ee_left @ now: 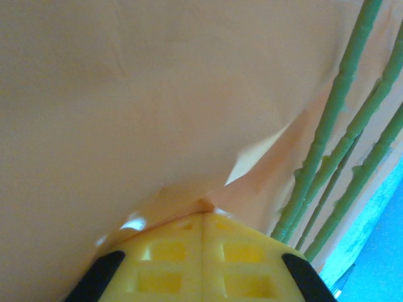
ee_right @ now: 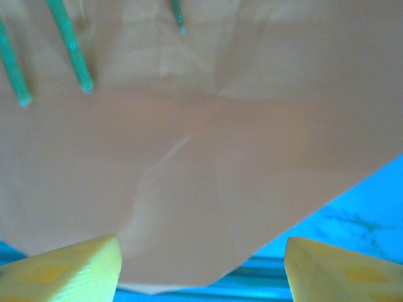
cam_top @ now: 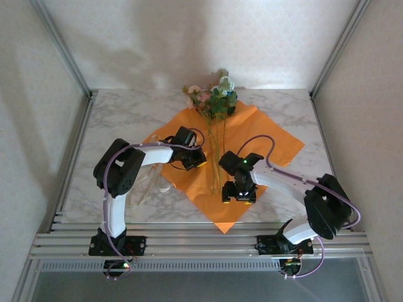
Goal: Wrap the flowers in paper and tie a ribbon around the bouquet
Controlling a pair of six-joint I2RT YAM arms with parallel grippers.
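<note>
Left fingers (ee_left: 170, 251) clamp shut on the orange paper (ee_left: 126, 94); right fingers (ee_right: 69, 270) gape empty. Fold gently over the flower stems (ee_left: 327, 126).

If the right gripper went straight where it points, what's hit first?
The right gripper, jaws open, would probably meet the paper first, short of the stem ends of the flowers; depth is unclear.

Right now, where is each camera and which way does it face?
Top external: above and behind the bases, looking down on table, paper and flowers; both arms show.
Left wrist: behind the left gripper, facing the paper it pinches; shut yellow fingers show.
Right wrist: behind the right gripper, facing down at the paper's near corner; open fingers show.
Both wrist views share paper and stems.
</note>
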